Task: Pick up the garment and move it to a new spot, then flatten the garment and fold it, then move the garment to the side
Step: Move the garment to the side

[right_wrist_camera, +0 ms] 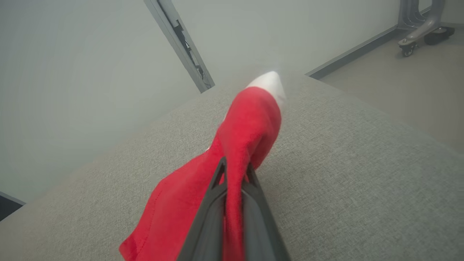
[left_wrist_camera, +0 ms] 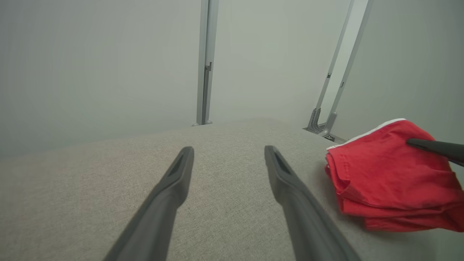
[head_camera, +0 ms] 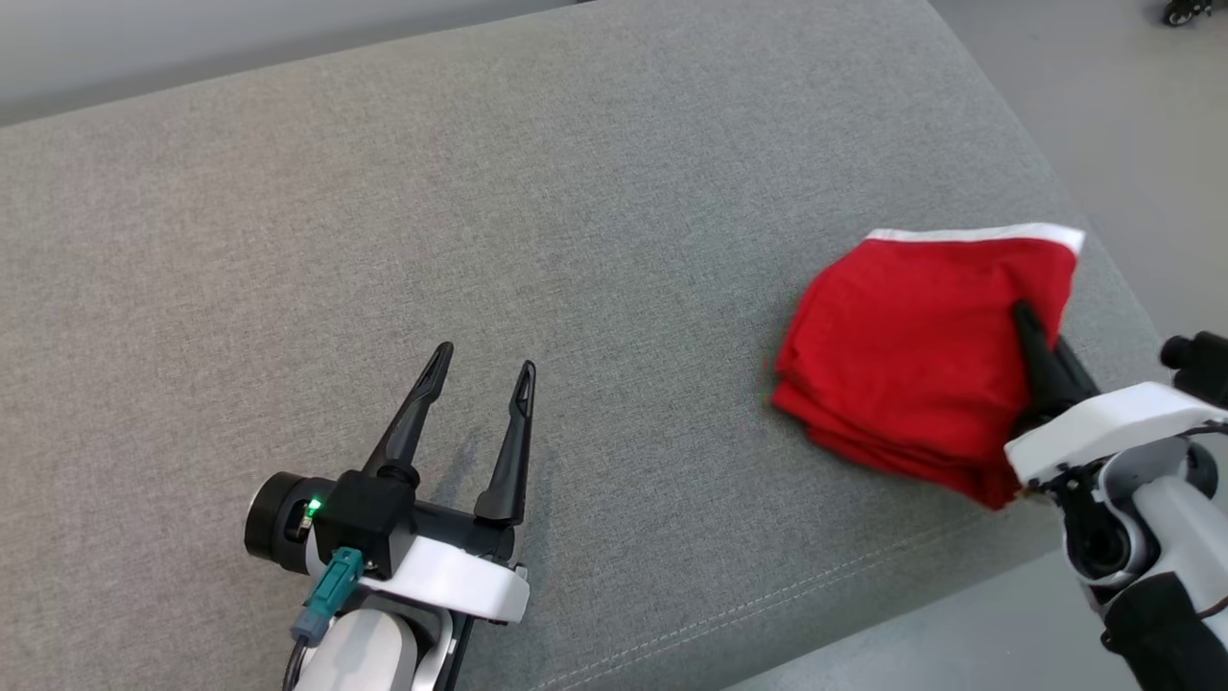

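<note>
The right gripper [head_camera: 1025,315], with two long dark fingers on a white wrist, comes in from the lower right of the head view. Its jaws are pinched together on a raised ridge of the folded red fabric garment with a white band [head_camera: 902,355]. In the right wrist view the red cloth [right_wrist_camera: 250,119] is squeezed between the two fingertips [right_wrist_camera: 222,163] and rises past them to a white tip at the upper centre.

The garment sits in several layers at the right of the head view. Its white band runs along the top edge and its lower corner comes close to the stitched front edge of the broad grey woven cushion [head_camera: 480,192] under it.

The left gripper [head_camera: 484,360] is at the lower left of the head view, well apart from the garment. Its fingers are spread wide with nothing but bare cushion between them. In the left wrist view these fingers [left_wrist_camera: 170,188] point up the frame, and the garment [left_wrist_camera: 388,177] lies at the right edge.

A pale grey floor [head_camera: 1132,115] fills the upper right corner of the head view.
</note>
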Tool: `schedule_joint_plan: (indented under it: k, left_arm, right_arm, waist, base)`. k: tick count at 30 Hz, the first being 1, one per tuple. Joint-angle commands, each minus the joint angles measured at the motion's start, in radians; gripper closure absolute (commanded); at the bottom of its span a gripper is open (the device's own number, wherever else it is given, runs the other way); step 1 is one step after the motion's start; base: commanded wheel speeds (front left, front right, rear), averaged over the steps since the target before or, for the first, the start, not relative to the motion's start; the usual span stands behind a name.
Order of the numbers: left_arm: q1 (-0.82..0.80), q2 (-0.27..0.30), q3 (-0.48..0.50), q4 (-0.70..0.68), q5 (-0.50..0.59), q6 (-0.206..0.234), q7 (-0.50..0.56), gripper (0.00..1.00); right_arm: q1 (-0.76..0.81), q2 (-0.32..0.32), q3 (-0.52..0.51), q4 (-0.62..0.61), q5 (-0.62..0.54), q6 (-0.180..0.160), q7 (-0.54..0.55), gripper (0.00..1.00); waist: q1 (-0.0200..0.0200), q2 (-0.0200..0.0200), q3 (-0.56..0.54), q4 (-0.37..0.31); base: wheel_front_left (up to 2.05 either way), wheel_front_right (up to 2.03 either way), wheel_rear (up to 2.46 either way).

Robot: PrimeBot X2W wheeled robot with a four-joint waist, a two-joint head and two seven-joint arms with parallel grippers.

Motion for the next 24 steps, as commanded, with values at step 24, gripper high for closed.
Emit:
schedule_joint_plan:
  k: [24]
  left_arm:
    - [-0.150,0.002,-0.004,-0.133,0.058,-0.021,-0.006,0.00]
  right_arm:
    - [-0.518,0.019,-0.398,0.109,-0.094,0.000,-0.015,1.00]
  waist:
    - [0.0000,0.0000,0.295,0.168]
  base:
    - [0.00,0.00,0.00]
